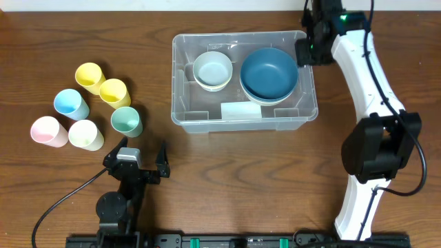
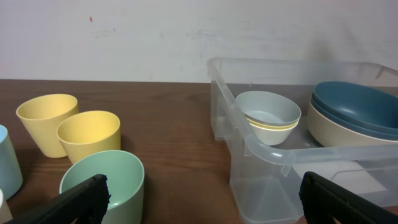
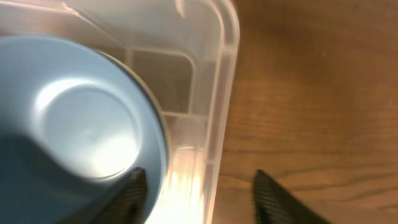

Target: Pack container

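The clear container sits mid-table with the blue bowl inside. The right gripper hangs over its back corner, jaws apart, holding nothing. I think it should go straight up, so it doesn't bump the rim. The left gripper is wide and empty, near the green cup.

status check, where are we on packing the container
left pincer open, beside green cup. right pincer open over container rim, by blue bowl. six cups outside, left of container.
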Robot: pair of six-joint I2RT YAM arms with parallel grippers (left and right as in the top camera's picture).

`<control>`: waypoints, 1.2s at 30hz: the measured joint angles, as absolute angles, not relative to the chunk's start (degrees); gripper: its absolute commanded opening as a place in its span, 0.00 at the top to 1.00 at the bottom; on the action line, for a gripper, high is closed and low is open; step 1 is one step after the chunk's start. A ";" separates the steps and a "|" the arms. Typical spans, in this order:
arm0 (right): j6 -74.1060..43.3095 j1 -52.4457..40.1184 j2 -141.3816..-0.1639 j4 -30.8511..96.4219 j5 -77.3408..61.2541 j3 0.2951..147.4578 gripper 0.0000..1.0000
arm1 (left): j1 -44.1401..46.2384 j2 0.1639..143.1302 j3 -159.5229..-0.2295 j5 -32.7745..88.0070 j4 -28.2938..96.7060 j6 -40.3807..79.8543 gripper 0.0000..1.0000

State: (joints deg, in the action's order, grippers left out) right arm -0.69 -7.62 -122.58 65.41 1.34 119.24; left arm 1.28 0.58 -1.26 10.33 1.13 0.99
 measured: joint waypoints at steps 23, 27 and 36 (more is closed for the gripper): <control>-19.42 13.93 -122.56 89.36 1.10 149.58 0.01 | 1.28 0.58 -1.26 10.31 1.13 0.99 0.02; -20.45 17.06 -122.56 92.71 2.02 149.56 0.01 | 1.28 0.60 -1.26 10.31 1.04 0.99 0.02; -20.86 24.08 -122.56 94.08 2.24 149.56 0.01 | 1.28 0.60 -2.00 11.31 2.35 3.70 0.02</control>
